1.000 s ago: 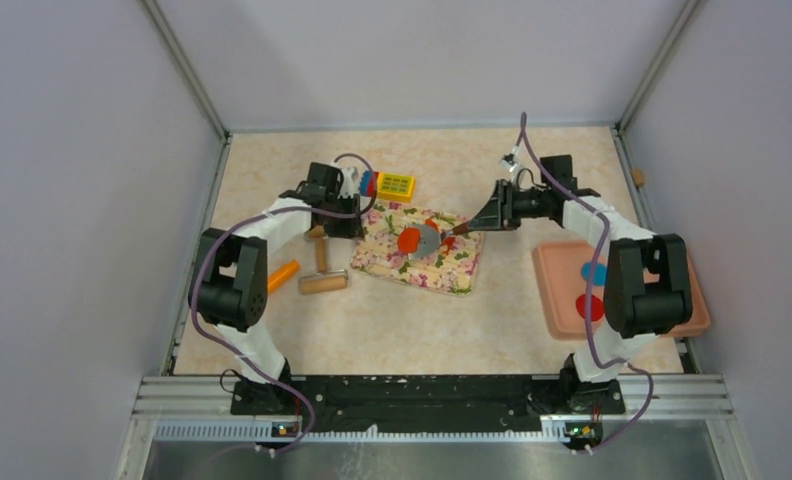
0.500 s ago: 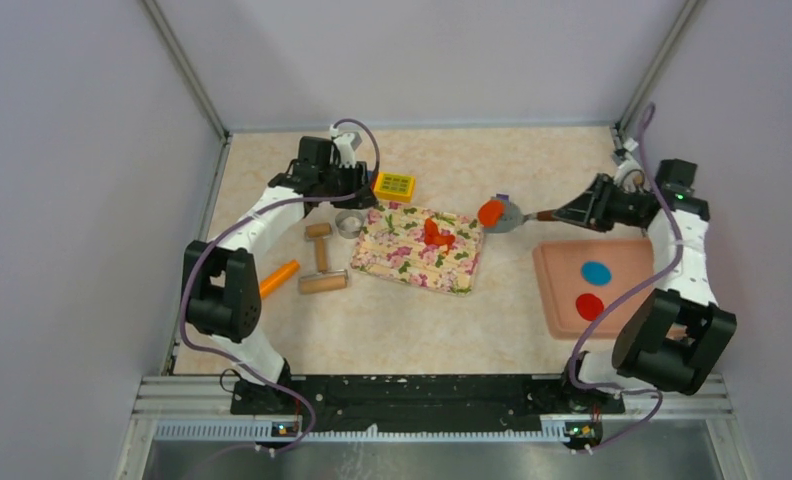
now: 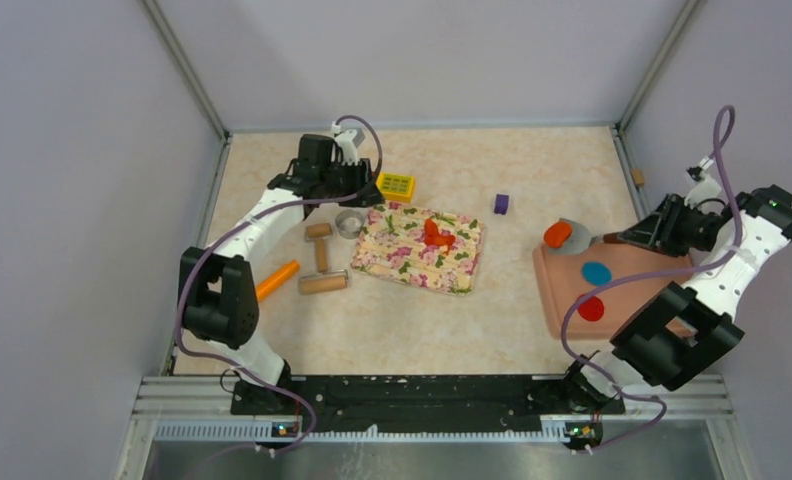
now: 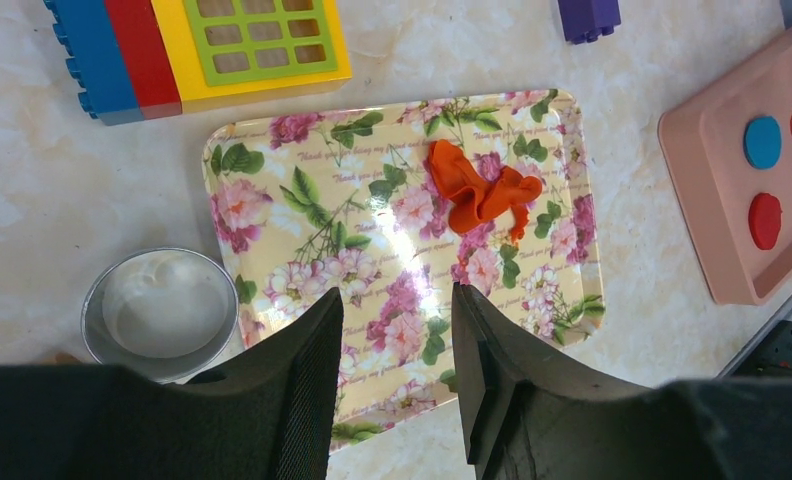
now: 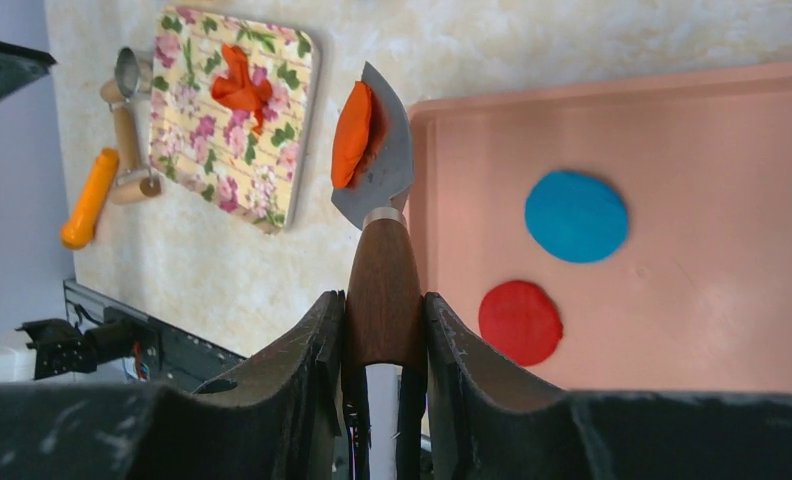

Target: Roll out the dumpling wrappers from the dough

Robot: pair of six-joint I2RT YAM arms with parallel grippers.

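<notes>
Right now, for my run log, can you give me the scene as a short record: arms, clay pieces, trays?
left gripper: open, empty, above the floral tray
right gripper: shut on the scraper by its wooden handle
scraper blade: carries one orange-red clay piece, at the pink tray corner
pink tray: holds a blue disc and a red disc, apart
floral tray: holds a crumpled dough scrap
</notes>
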